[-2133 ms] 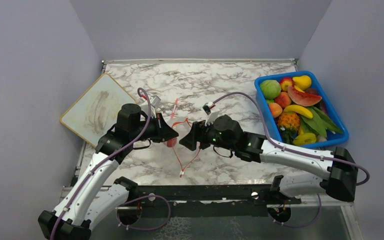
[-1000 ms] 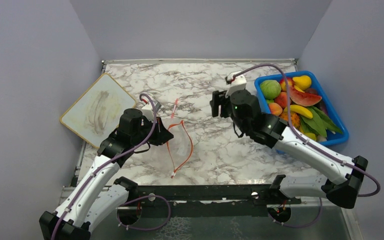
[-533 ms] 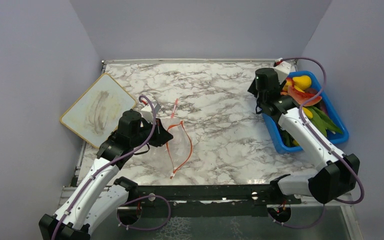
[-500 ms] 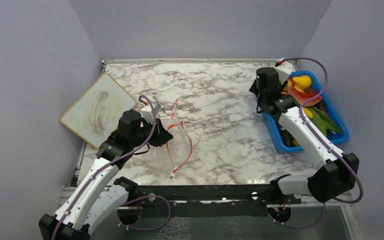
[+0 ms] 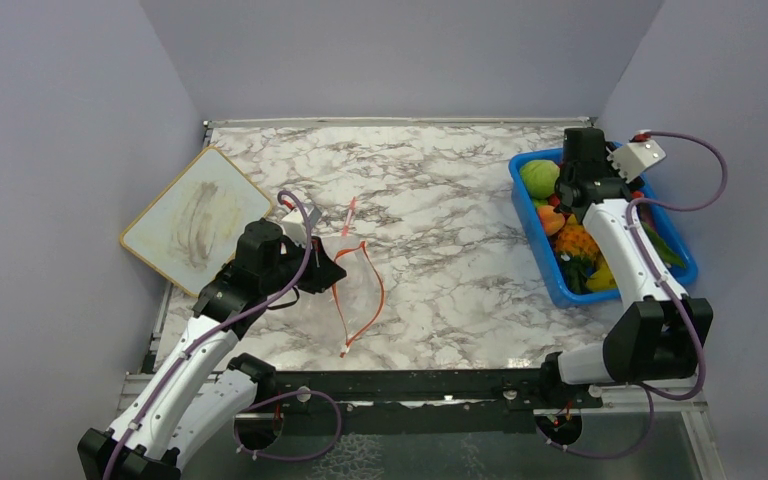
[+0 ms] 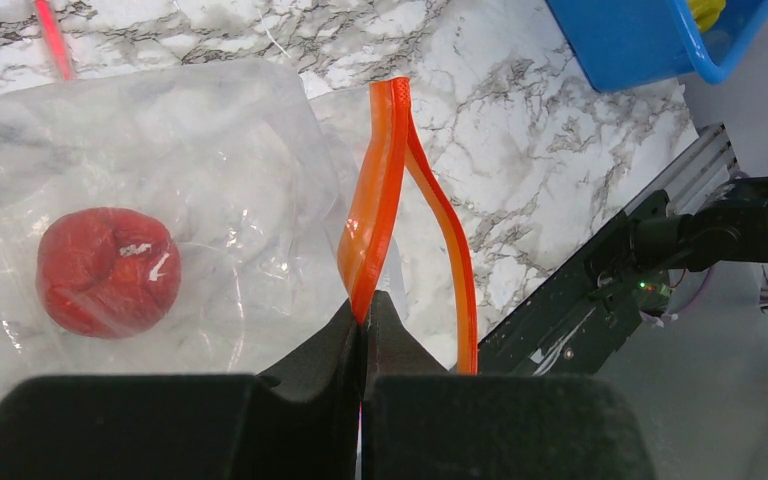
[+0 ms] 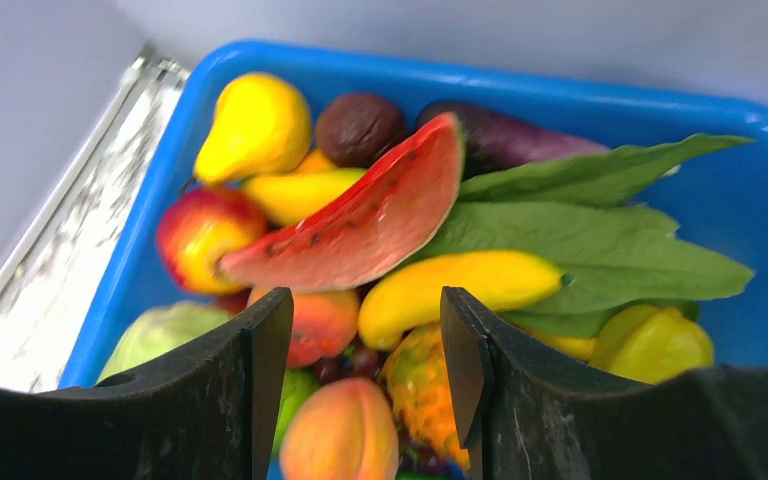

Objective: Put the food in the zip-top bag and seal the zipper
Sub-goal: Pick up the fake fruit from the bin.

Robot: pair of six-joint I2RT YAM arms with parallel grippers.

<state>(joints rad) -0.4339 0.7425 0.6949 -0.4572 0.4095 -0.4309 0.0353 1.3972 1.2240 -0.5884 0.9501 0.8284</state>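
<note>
The clear zip-top bag (image 6: 190, 190) lies on the marble table with a red round fruit (image 6: 108, 270) inside it. My left gripper (image 6: 365, 300) is shut on the bag's red-orange zipper (image 6: 380, 190) and holds the mouth open; both also show in the top view, the gripper (image 5: 332, 270) beside the zipper (image 5: 363, 290). My right gripper (image 7: 365, 310) is open and empty above the blue bin (image 7: 610, 90) of food: a watermelon slice (image 7: 360, 215), a green round fruit (image 7: 160, 335), an orange fruit (image 7: 345, 430), a yellow banana (image 7: 460, 285).
The blue bin (image 5: 540, 235) stands at the table's right edge near the wall. A whiteboard (image 5: 195, 215) lies at the left. A short pink stick (image 5: 348, 215) lies beyond the bag. The bin also holds a yellow pear (image 7: 255, 125) and green leaves (image 7: 600, 240).
My right arm has swung from the bag at the table's middle over to the blue bin, its gripper now above the food. The left gripper has kept its hold on the zipper.
</note>
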